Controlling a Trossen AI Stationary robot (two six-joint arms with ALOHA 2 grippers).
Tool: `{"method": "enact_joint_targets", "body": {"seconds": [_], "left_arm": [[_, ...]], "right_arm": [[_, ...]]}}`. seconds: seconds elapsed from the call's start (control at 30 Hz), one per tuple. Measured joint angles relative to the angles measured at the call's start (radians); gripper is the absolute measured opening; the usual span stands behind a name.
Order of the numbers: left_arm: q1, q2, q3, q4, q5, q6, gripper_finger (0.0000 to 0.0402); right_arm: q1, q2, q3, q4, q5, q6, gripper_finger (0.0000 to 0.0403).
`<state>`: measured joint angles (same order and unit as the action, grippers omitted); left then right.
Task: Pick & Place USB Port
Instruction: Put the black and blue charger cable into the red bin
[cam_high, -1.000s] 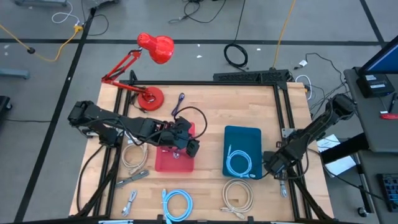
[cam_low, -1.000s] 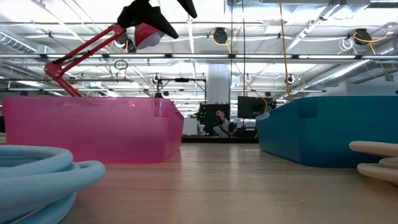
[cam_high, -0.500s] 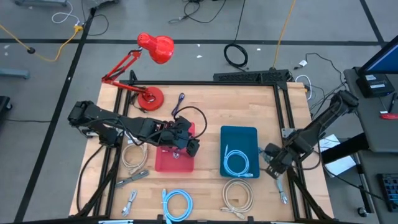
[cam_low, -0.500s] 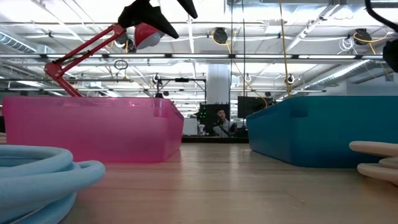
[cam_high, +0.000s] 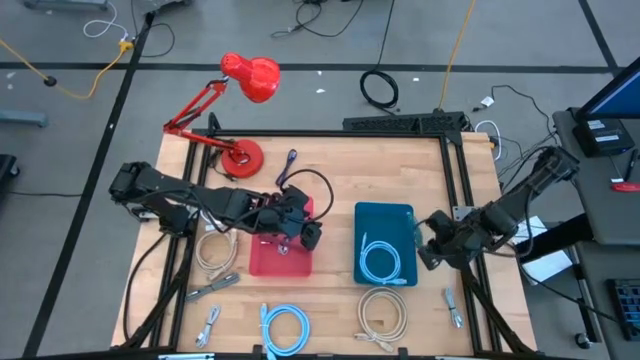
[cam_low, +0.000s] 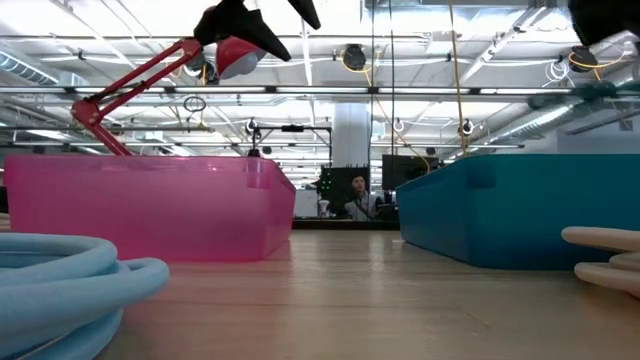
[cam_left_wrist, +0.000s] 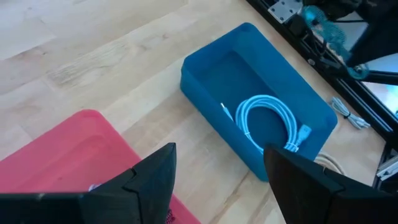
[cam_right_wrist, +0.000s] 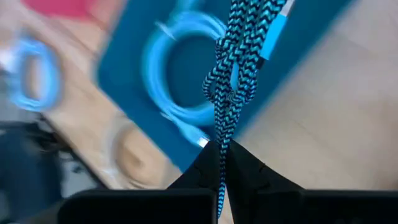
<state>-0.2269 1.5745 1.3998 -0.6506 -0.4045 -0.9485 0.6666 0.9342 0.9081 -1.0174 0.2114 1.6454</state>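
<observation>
**Right wrist view: braided cable rides toward the blue bin**

My right gripper (cam_right_wrist: 221, 163) is clamped on a black-and-blue braided cable (cam_right_wrist: 229, 74), dangling it by the blue bin's (cam_high: 385, 222) right edge, where a light-blue coil (cam_high: 379, 262) already lies. I'd centre it over the bin and lower before letting go, so the tail doesn't drape the rim. A second ago this arm sat lower, by the frame. My left gripper (cam_high: 297, 228) hovers over the pink bin (cam_high: 268, 262), fingers spread.

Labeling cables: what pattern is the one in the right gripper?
Black-and-blue braided zigzag cable; clearest in the right wrist view.
</observation>
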Motion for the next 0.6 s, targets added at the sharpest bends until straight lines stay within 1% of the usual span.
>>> {"method": "enact_joint_targets", "body": {"seconds": [0.1, 0.2, 0.37, 0.43, 0.5, 0.6], "left_arm": [[0.012, 0.0, 0.0, 0.002, -0.001, -0.024, 0.0246], [0.03, -0.003, 0.0, 0.006, -0.008, -0.061, 0.0246], [0.058, -0.048, 0.0, -0.008, -0.016, -0.072, 0.0246], [0.067, -0.084, -0.001, -0.047, -0.048, -0.075, 0.0246], [0.075, -0.136, 0.0, -0.082, -0.108, -0.084, 0.0246], [0.079, -0.225, 0.0, -0.158, -0.187, -0.101, 0.0246]], "right_arm": [[-0.07, 0.03, 0.04, 0.071, 0.027, -0.086, 0.0], [-0.153, 0.092, 0.057, 0.23, 0.014, -0.201, 0.0], [-0.282, 0.26, 0.064, 0.584, -0.092, -0.335, 0.0], [-0.322, 0.332, 0.064, 0.713, -0.12, -0.352, 0.0], [-0.362, 0.399, 0.067, 0.811, -0.154, -0.355, 0.0], [-0.406, 0.509, 0.127, 0.851, -0.185, -0.375, 0.0]]}}
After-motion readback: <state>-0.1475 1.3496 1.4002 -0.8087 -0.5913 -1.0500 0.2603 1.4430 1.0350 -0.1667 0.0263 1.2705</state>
